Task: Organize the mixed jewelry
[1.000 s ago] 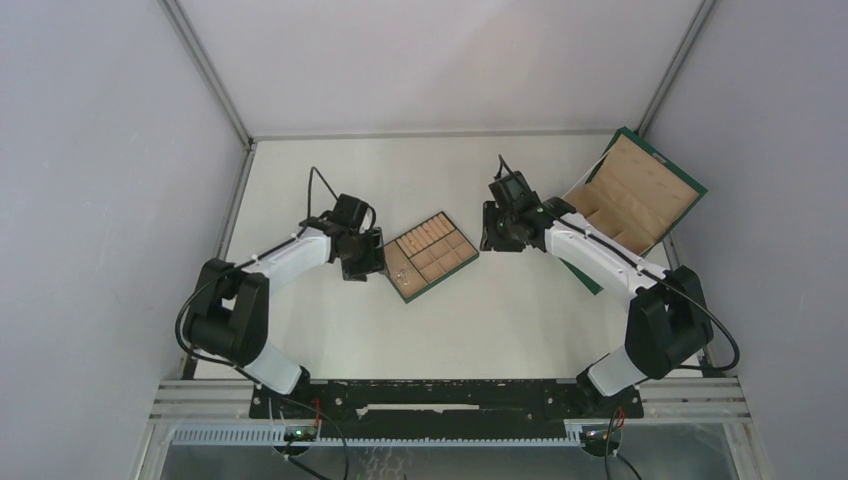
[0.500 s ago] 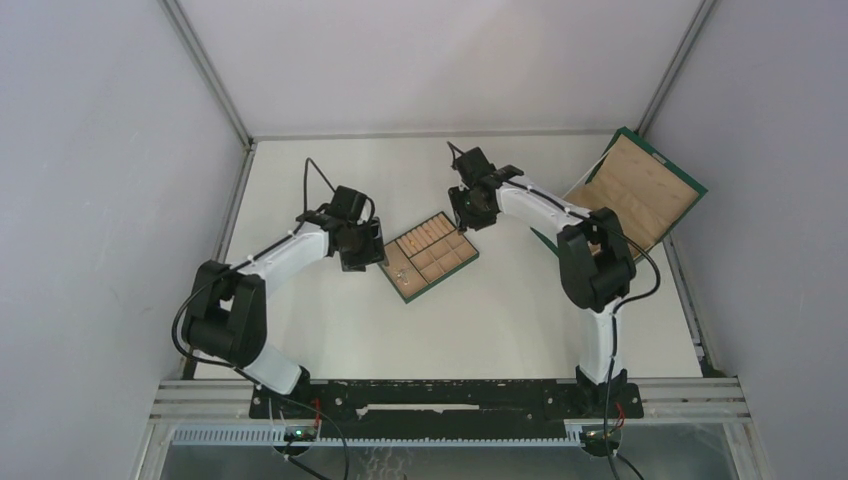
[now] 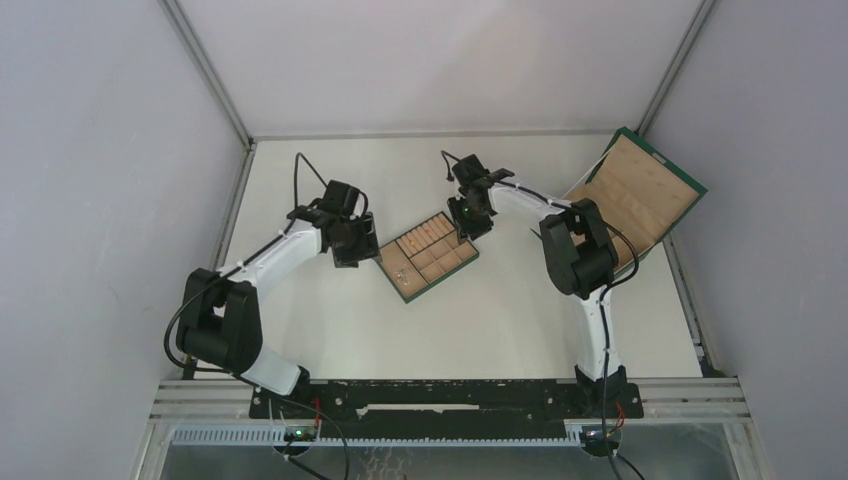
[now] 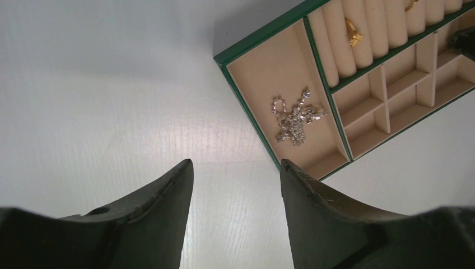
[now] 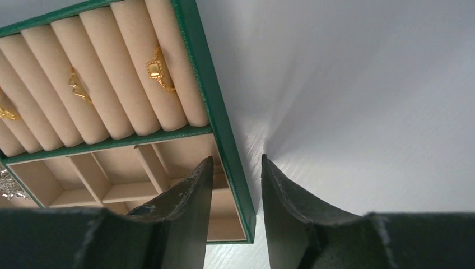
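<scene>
Silvery chain (image 5: 8, 185) (mostly) beyond the right wrist view's left edge

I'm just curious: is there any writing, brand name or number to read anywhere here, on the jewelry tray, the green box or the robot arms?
None: no text can be read in any view.
The tray, the silvery chain, the gold rings, the green box, the left gripper and the right gripper show no lettering.
</scene>
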`<state>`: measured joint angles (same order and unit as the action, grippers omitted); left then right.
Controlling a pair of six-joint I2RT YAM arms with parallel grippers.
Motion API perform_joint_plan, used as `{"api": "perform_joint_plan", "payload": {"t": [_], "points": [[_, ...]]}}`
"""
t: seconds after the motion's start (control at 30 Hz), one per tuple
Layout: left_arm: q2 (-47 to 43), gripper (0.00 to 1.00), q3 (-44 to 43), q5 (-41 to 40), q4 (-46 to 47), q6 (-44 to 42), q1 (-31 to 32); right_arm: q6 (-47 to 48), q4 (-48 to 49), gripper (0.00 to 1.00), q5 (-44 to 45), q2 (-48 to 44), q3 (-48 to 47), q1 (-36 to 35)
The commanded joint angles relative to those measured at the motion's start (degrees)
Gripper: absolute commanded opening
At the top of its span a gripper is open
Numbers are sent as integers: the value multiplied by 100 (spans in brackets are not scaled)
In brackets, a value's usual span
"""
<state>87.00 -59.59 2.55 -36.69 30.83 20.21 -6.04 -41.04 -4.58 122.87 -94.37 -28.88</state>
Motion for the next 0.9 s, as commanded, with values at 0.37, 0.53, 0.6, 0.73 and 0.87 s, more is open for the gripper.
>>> {"api": "perform_joint_plan", "payload": {"t": [0.37,0.53,0.6,0.73,0.87], "points": [[-158,63,-357,-26,-84,-202,-26,-548,399,0,-64,-285,52,65],[-205,63,-605,84,-224,-234,-23,-795,459,0,156,-1181,802,116],[-263,63,-733,135,-284,-243,-26,-1000,446,0,240,-1676,1227,189],[-390,64,-993,205,-369,-283,-33,-1488,221,0,367,-2909,2043,470],[-384,64,-1208,281,-473,-376,-34,-2041,-418,0,771,-3852,2390,736]]}}
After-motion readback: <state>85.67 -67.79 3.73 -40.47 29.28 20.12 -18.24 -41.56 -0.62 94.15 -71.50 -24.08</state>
